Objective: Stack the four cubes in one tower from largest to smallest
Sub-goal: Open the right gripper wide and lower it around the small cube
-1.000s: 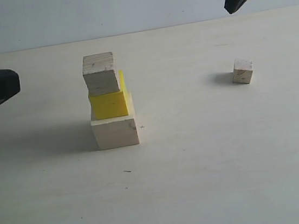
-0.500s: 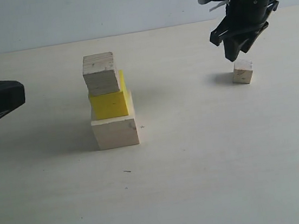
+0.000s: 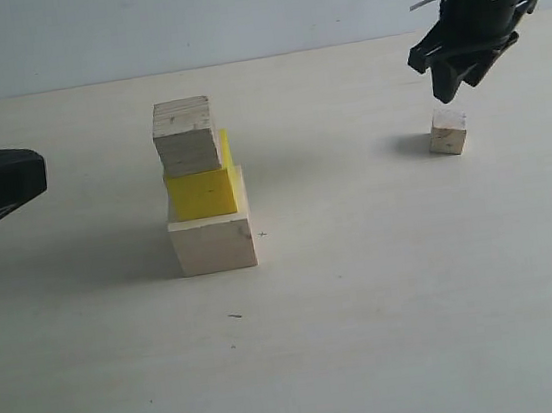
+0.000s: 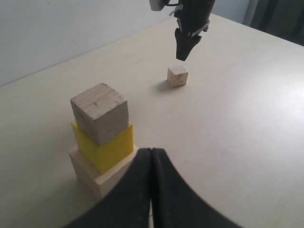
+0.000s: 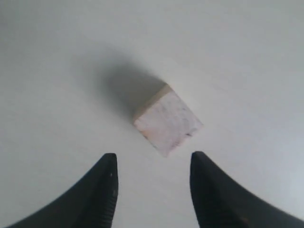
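Plainly the small cube (image 3: 447, 132) looks light and rigid, so the right claw (image 3: 456, 94), hanging unclenched above it, should pinch opposite flat faces.

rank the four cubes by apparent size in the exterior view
Largest: bottom pale cube.
Then yellow cube and top pale cube, nearly alike, yellow partly covered, so unranked.
Smallest: lone small cube.

Small pale wooden cube (image 5: 168, 126) beyond the parted right gripper (image 5: 153, 159)
Rests flat on the pale table (image 5: 247, 57), one corner turned toward the camera, in line with the gap between the two dark fingers (image 5: 105, 190) — touching neither. Throws a soft grey shadow (image 5: 123, 88) onto the table on its far side; carries faint dark specks on its upper face.
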### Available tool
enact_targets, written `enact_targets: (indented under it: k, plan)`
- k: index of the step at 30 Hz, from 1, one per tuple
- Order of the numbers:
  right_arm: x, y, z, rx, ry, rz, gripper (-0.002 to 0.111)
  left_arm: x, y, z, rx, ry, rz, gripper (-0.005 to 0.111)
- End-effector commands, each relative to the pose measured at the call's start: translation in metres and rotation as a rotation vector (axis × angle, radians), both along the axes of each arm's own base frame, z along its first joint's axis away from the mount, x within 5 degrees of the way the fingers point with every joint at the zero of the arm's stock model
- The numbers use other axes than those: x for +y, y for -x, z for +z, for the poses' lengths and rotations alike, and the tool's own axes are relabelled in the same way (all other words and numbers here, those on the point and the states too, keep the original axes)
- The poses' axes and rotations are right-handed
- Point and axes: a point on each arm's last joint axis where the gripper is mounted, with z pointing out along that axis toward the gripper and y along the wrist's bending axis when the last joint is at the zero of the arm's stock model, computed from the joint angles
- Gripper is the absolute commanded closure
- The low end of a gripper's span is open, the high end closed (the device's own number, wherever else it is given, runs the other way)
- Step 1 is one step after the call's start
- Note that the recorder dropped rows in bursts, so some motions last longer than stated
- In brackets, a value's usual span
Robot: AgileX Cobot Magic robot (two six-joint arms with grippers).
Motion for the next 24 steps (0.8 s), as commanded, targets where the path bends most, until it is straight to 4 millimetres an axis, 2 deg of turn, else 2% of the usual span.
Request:
enact_targets:
  k: [1,3,8,12,14,16,20,24]
  plan:
    - [-0.028,-0.003,0.008,-0.032,-0.018,-0.065,0.062,0.000,0.002,0.000,0.002,0.004,-0.007,0.107]
    - [-0.031,-0.003,0.008,-0.022,-0.084,-0.082,0.062,0.000,0.002,0.000,-0.002,-0.002,-0.008,0.107]
    - [-0.021,0.000,0.010,-0.006,-0.200,0.016,0.062,0.000,0.002,0.000,-0.006,-0.008,-0.009,0.107]
    - [-0.026,0.001,0.009,0.039,-0.180,-0.241,0.062,0.000,0.002,0.000,-0.007,-0.007,-0.007,0.107]
    - [-0.032,0.003,0.007,0.075,-0.126,-0.493,0.062,0.000,0.002,0.000,-0.007,-0.007,-0.007,0.107]
    - [-0.033,0.003,0.007,0.088,-0.134,-0.662,0.062,0.001,0.001,0.001,-0.011,-0.004,-0.004,0.107]
    - [-0.027,0.002,0.008,0.116,-0.207,-0.704,0.062,0.001,0.001,0.001,-0.023,-0.003,0.003,0.107]
    - [-0.012,0.001,0.009,0.107,-0.224,-0.677,0.062,0.001,0.001,0.001,-0.026,-0.007,0.002,0.107]
